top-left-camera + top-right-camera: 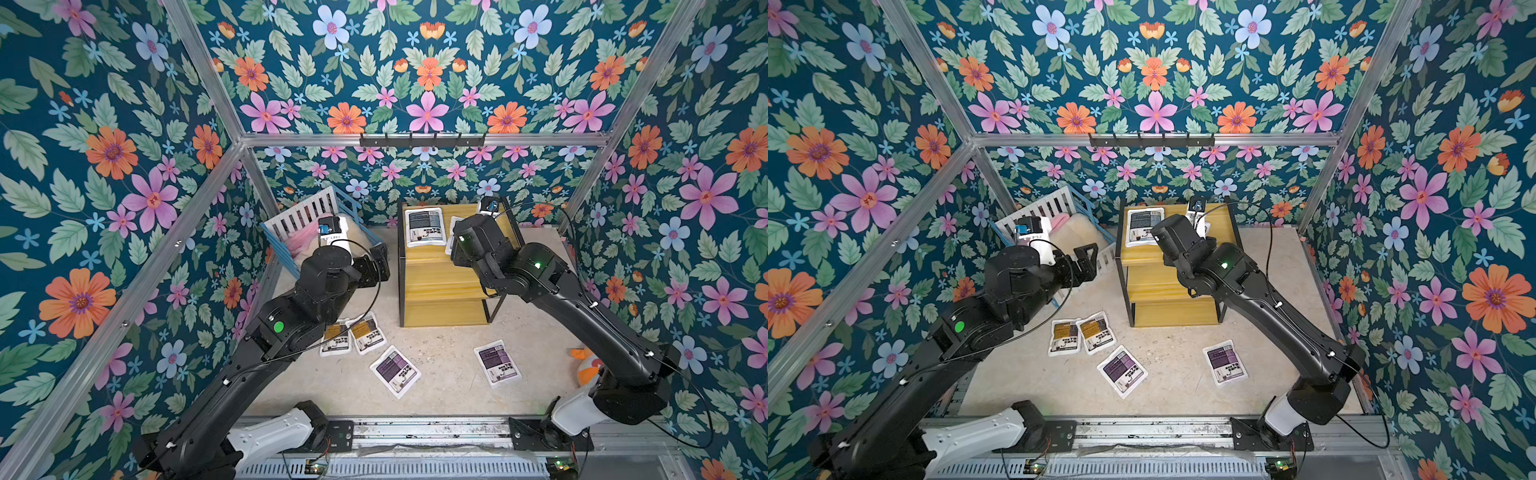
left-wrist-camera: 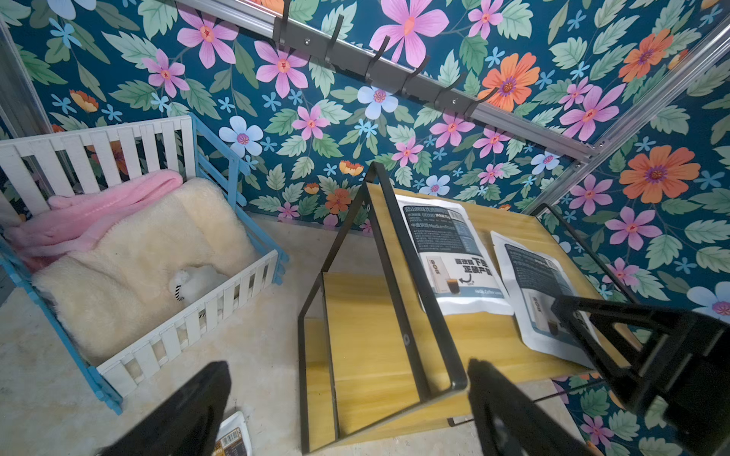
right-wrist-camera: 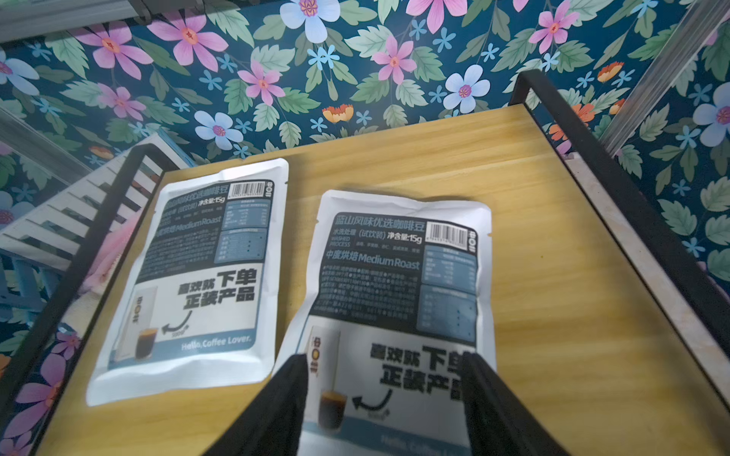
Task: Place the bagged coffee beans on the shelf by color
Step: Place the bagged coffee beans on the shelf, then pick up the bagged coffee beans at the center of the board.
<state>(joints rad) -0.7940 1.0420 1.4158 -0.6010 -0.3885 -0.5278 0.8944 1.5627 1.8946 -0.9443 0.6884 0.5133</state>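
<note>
The three-tier stepped shelf of yellow wooden boards in a thin black metal frame [image 1: 440,286] stands at the back of the pale beige surface [image 1: 449,382]. A white-and-blue slatted crib [image 1: 305,212] stands beside it.

Two of the flat white coffee pouches with blue-grey labels lie face up on the top board. The first blue-grey pouch [image 1: 424,226] is on the crib side and the second blue-grey pouch [image 3: 399,284] is just beside it, with a narrow strip of wood between them.

The right pincer [image 3: 383,359] is over the near end of the second pouch. Its black fingers [image 3: 276,398] are spread to either side of the pouch, which lies flat and unbuckled on the board. Whether the tips touch it cannot be told.

The left pincer [image 2: 349,366] hangs above the surface between the crib and the shelf, spread wide with nothing between its fingers.

Four pouches lie on the surface in front of the shelf. The two yellow-brown-labelled pouches [image 1: 336,337] [image 1: 368,332] are side by side, edges touching or overlapping, partly under the left arm. One purple-labelled pouch [image 1: 395,371] lies near them, and the other purple-labelled pouch [image 1: 496,362] lies apart towards the right arm.
</note>
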